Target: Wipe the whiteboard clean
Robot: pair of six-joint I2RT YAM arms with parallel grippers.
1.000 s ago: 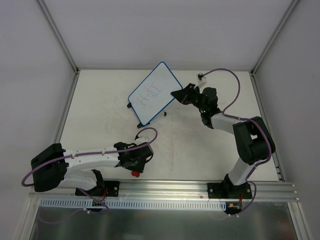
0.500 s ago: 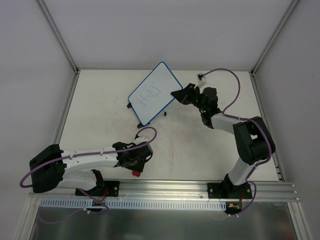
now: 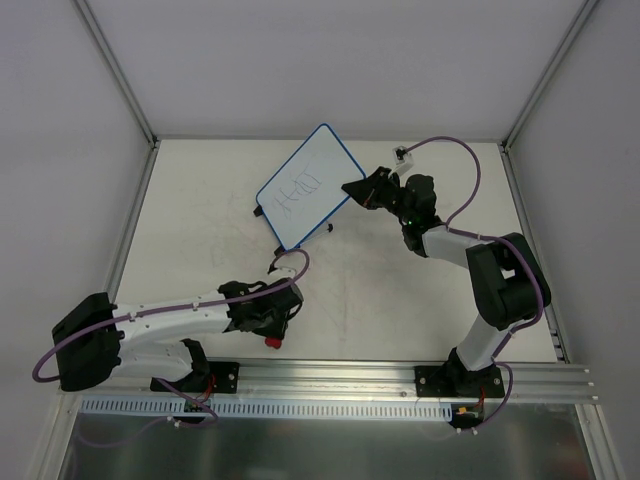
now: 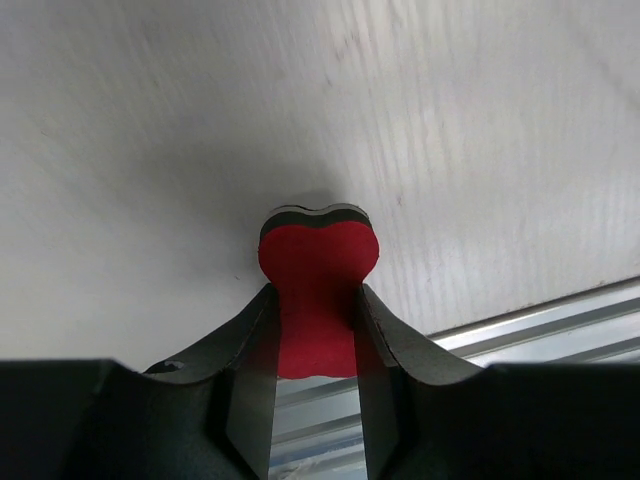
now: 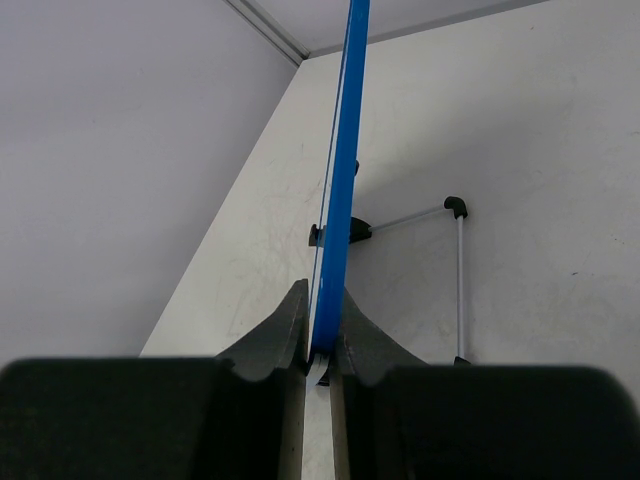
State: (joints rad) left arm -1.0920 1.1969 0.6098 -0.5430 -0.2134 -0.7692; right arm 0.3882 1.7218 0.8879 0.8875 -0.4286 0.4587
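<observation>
A scuffed white table (image 3: 200,210) is holding a blue-framed whiteboard (image 3: 305,187) propped toward the back, with a red eraser (image 3: 270,342) near its front edge, held in the left gripper.

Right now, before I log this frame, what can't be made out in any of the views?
The scribbles on the whiteboard: top view, too small to read.
The whiteboard's writing face: the right wrist view shows only its blue edge, pinched in the right gripper.
The eraser: left wrist view, near end hidden inside the left gripper; top view, only a red speck shows beside that gripper.
</observation>
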